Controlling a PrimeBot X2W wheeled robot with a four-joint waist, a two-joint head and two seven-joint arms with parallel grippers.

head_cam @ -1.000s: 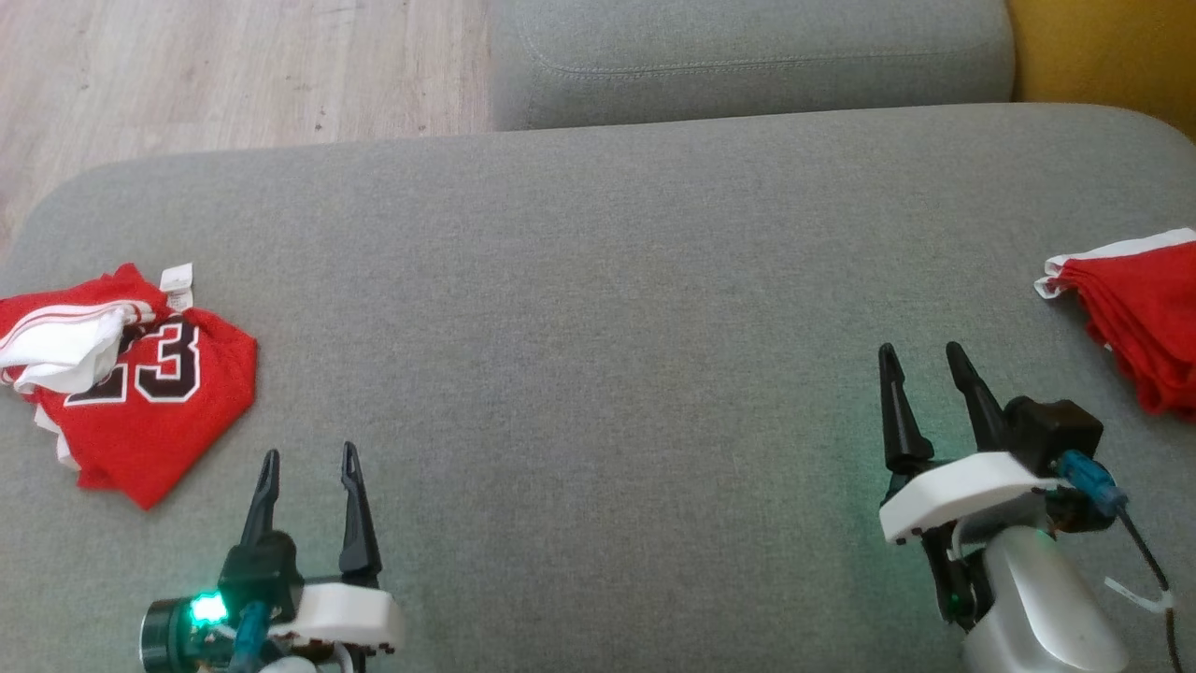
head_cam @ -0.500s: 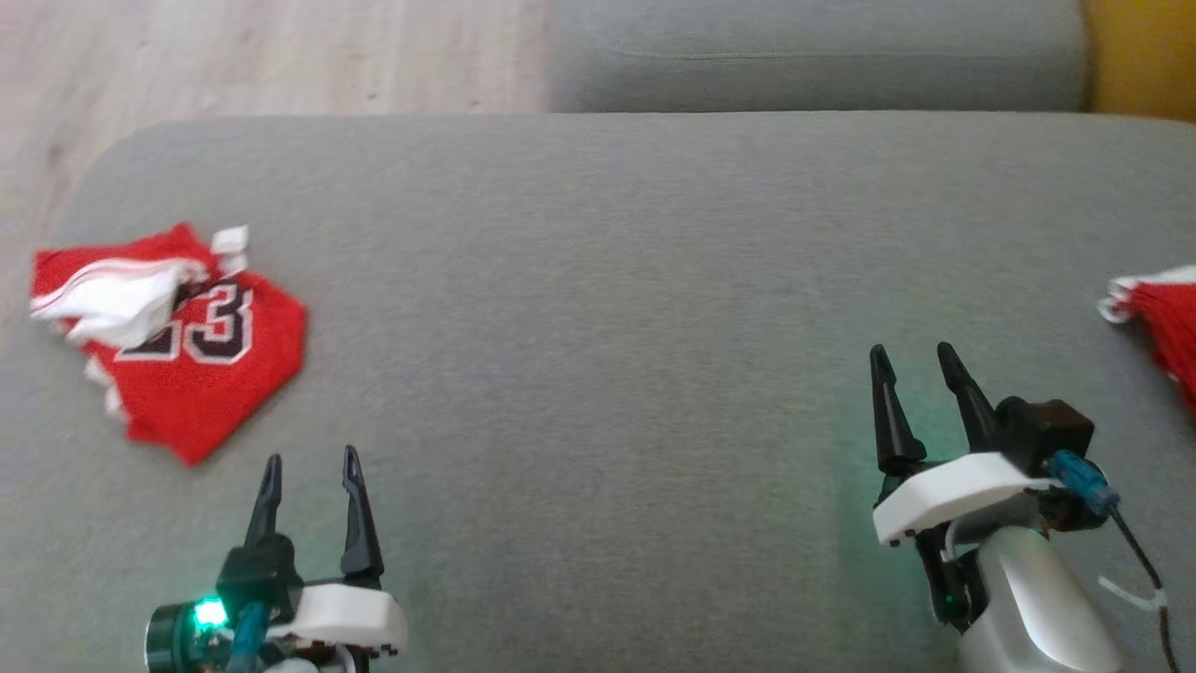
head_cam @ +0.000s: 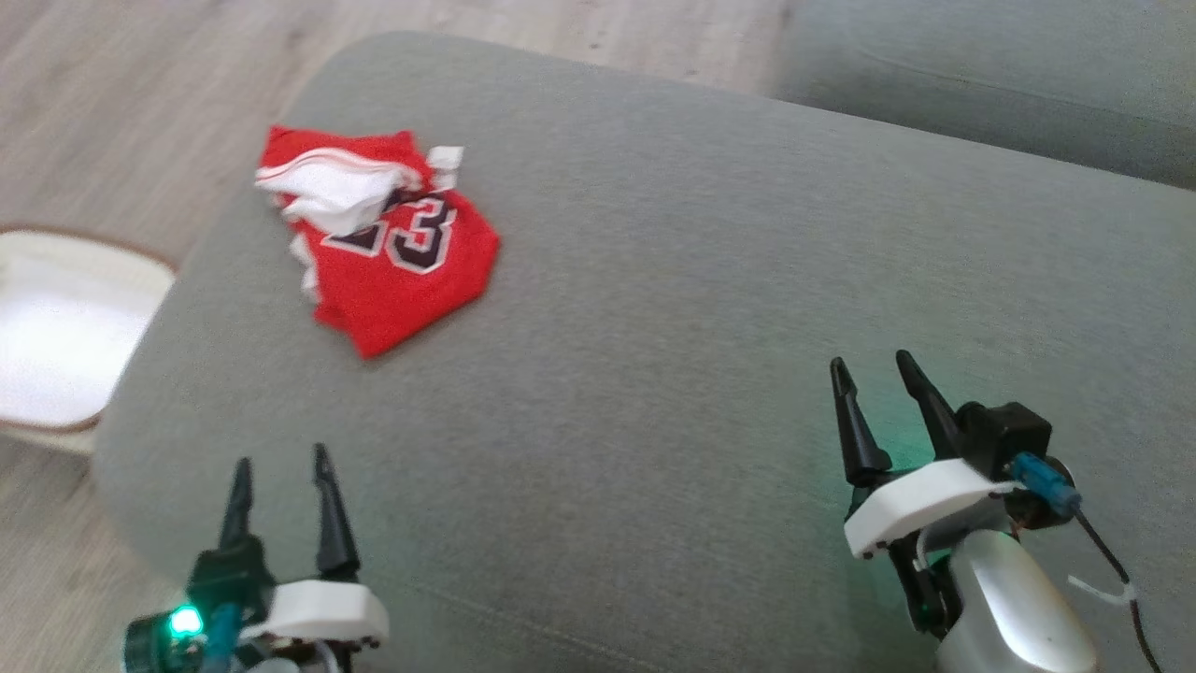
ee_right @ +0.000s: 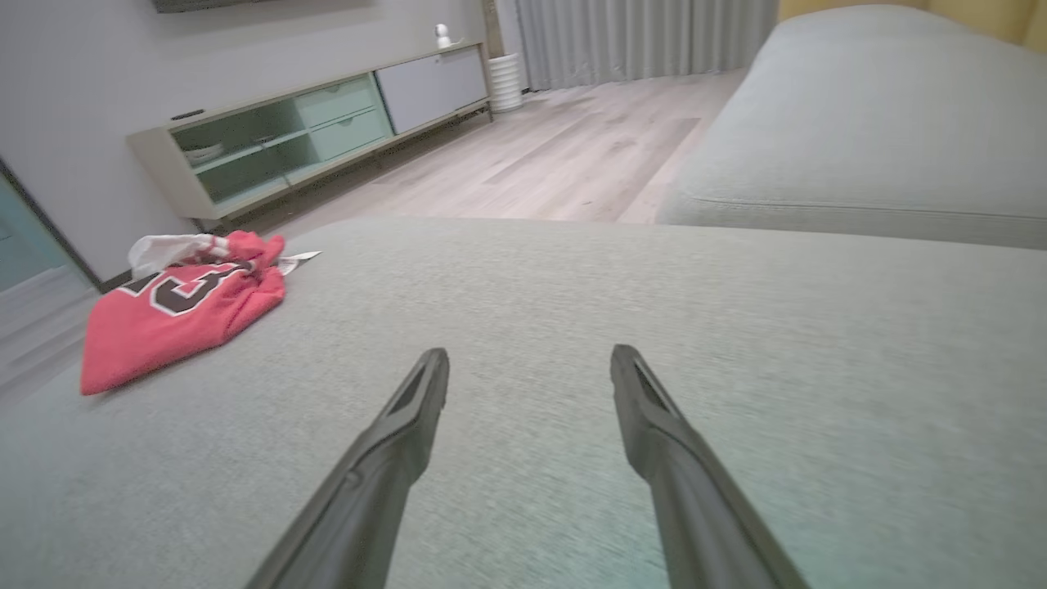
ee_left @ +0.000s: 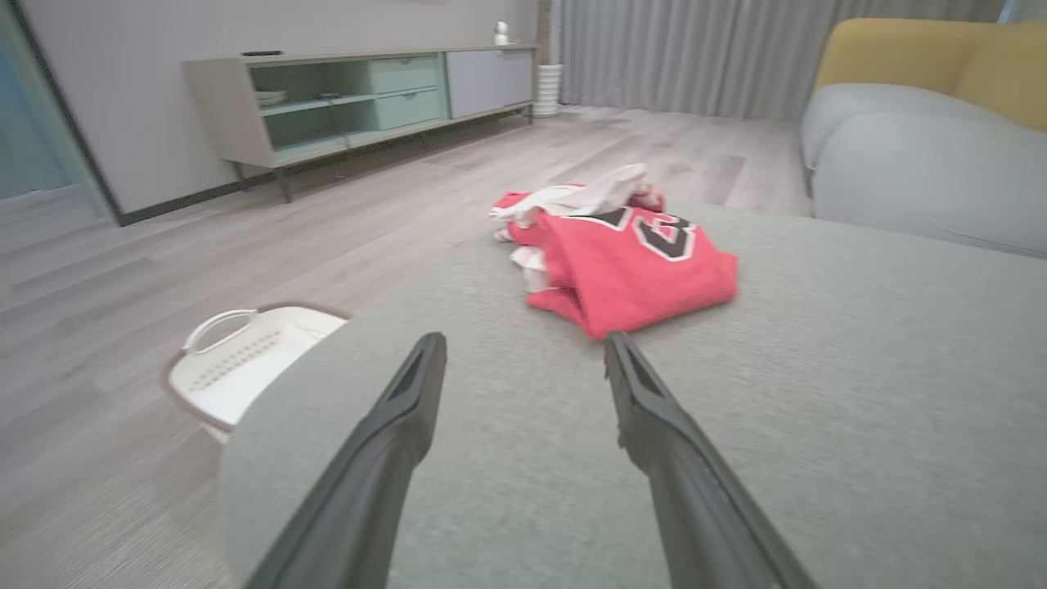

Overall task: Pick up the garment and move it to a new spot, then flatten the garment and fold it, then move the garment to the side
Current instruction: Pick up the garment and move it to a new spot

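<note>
Your left gripper (head_cam: pixel 280 458) hung wide open and empty over the near-left edge of the cushion (head_cam: pixel 654 327). Your right gripper (head_cam: pixel 871 363) stood just as wide and empty over the cushion's near-right part. I judge you kept both spread so either could take the jersey (head_cam: pixel 392 262). It lay crumpled near the cushion's far-left corner, number up, well apart from both. A basket (head_cam: pixel 56 336) sat on the floor just off the cushion's left end. Against a second earlier, your head had swung left: the jersey seemed unmoved on the cushion, the basket had come into view, and a second red garment at the cushion's right had slipped out.
</note>
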